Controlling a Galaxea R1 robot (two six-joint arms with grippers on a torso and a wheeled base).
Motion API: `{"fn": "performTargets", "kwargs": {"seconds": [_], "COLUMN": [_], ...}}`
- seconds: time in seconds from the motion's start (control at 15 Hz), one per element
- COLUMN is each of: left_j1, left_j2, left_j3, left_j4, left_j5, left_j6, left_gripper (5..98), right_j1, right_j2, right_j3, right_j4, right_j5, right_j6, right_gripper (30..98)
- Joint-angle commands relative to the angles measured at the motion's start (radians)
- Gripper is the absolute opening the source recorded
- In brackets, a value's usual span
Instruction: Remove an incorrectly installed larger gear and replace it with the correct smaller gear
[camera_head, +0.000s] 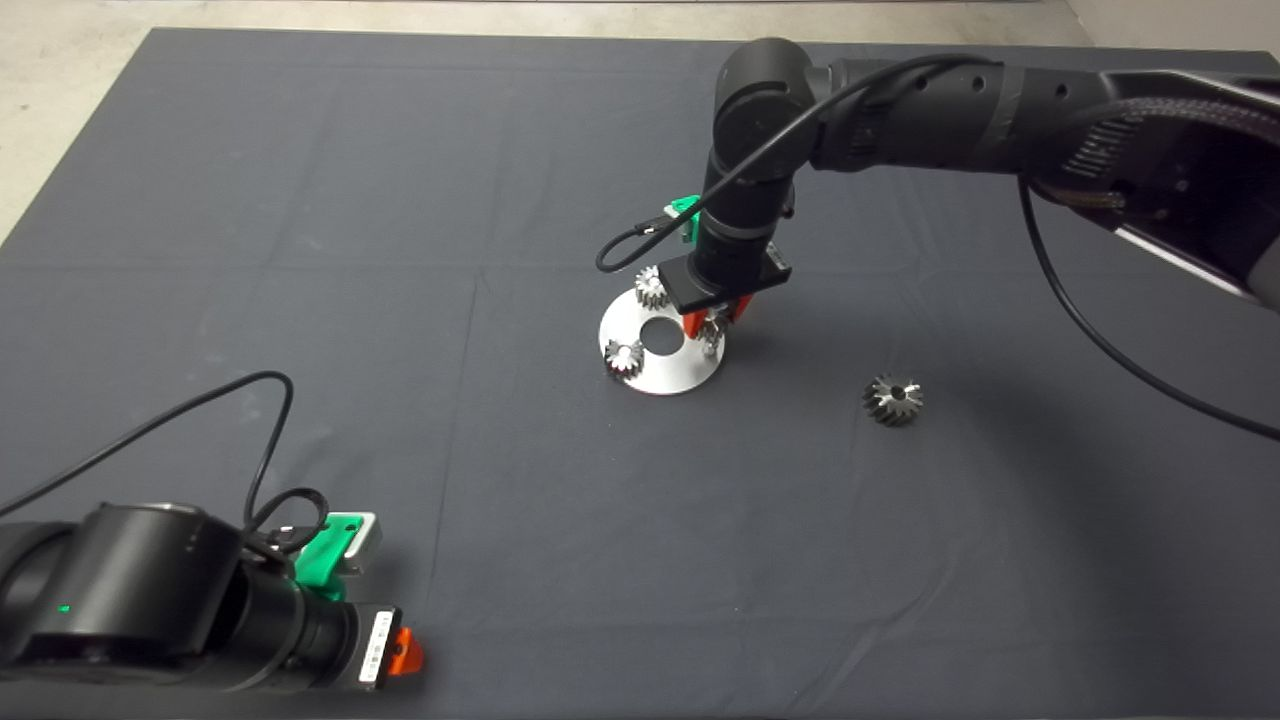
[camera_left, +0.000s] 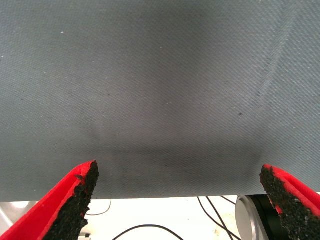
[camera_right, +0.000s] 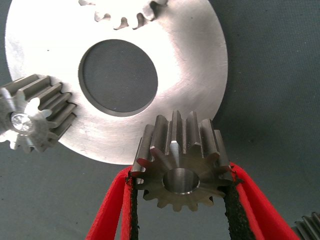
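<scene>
The right gripper (camera_right: 180, 200) clenches the smaller gear (camera_right: 181, 162) above the silver disc (camera_right: 195, 60). The left gripper (camera_left: 177, 200) rests released. A tilted gear could miss its seat and slip.

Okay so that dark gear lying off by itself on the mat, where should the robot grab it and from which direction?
Grip the larger gear across its toothed rim, coming straight down from above. It appears to lie with its centre hole facing up, alone on the mat, so both flanks look open to the fingers. The right hand is shut on the smaller gear at the silver plate; the left hand is parked open.
</scene>
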Motion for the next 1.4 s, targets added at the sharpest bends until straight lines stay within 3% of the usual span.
{"fn": "performTargets", "kwargs": {"seconds": [0.0, 0.53, 1.33], "left_j1": [0.003, 0.003, 0.0], "left_j2": [-0.002, -0.002, 0.0], "left_j3": [0.002, -0.002, 0.0], "left_j4": [0.009, 0.009, 0.009], "left_j5": [0.04, 0.04, 0.041], "left_j6": [-0.003, -0.003, -0.003], "left_gripper": [83.9, 83.9, 83.9], "right_j1": [0.007, -0.037, -0.031], "right_j2": [-0.009, -0.008, -0.007], "right_j3": [0.016, 0.007, 0.005], "right_j4": [-0.025, -0.026, -0.003], "right_j5": [-0.113, -0.108, -0.113], "right_j6": [0.001, 0.001, 0.004], "right_gripper": [34.6, 34.3, 34.2]}}
